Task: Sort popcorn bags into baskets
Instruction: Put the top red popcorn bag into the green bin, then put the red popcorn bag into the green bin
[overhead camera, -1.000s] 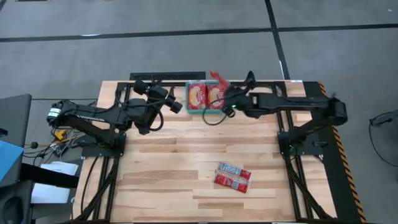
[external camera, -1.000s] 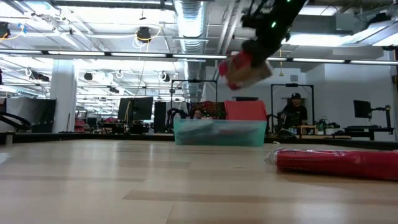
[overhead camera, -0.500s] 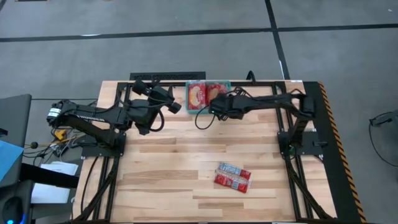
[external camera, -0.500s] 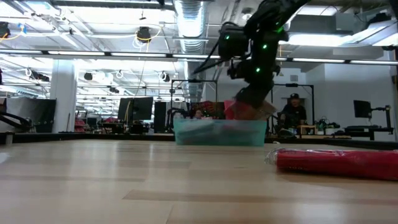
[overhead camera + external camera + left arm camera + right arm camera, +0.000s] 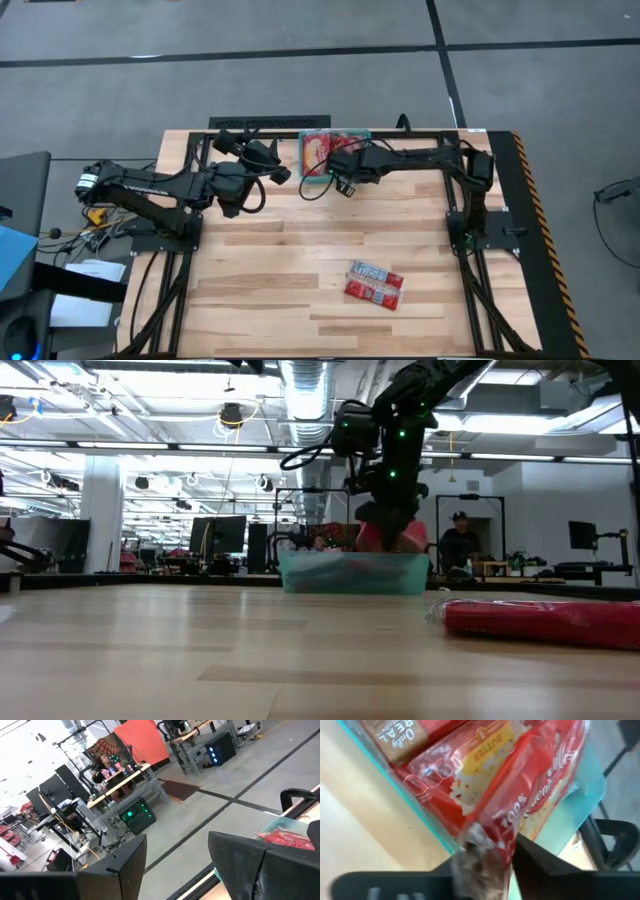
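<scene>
The teal basket [image 5: 302, 178] stands at the table's far edge with red popcorn bags [image 5: 317, 150] lying flat inside it. My right gripper [image 5: 340, 165] is down over the basket, opening on one more red bag [image 5: 530, 790], which lies tilted on top of the bags below [image 5: 445, 775]. In the low view, my right gripper [image 5: 390, 530] reaches down to the basket's wall [image 5: 340, 574]. My left gripper [image 5: 280, 170] waits open just left of the basket. Two long narrow bags [image 5: 375, 283] lie side by side on the near right of the table. My right gripper is letting go of the red bag's crimped pale end [image 5: 481, 851] between its two fingers [image 5: 540, 862]. The fingers come from above, slanting in from the table's right. The rest of the bag slants away from the fingers and lies on the bags in the basket.
The wooden table's middle and left part lie bare between the basket and the two long bags [image 5: 540, 618]. The arms' black frames stand along the left and right sides. A person sits in the room beyond the far edge.
My right gripper has carried the red bag from above the basket's right far corner toward the table's left and down into the basket. The bag, first hanging in the air, now lies on the bags inside. The gripper has begun to open on it.
</scene>
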Robot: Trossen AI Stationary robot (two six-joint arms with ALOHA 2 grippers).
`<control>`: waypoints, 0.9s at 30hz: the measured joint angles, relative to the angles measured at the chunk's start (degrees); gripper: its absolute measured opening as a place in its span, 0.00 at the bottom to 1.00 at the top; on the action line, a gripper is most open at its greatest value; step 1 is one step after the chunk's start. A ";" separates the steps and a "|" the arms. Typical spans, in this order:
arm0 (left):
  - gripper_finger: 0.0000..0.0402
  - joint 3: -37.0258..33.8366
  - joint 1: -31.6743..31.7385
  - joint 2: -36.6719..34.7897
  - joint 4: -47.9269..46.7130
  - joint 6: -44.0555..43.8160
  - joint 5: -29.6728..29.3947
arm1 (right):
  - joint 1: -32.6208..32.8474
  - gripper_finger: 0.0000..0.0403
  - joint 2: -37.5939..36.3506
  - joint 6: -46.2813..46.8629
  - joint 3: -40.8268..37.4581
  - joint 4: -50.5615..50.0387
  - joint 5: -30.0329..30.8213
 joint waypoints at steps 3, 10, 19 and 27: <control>0.51 0.00 0.01 0.00 -0.01 0.01 0.20 | -0.71 0.42 -0.35 -1.64 0.02 0.82 -4.16; 0.51 0.00 0.02 0.00 -0.37 0.01 0.43 | -1.25 0.66 -2.37 -1.95 -0.10 0.35 -11.40; 0.51 0.00 2.77 -0.02 -8.11 -9.28 6.78 | -0.72 0.69 -11.47 -1.51 -0.02 0.24 -11.71; 0.51 0.00 7.38 -0.40 -21.20 -33.36 36.07 | 4.30 0.69 -25.58 3.92 0.00 -9.67 -20.47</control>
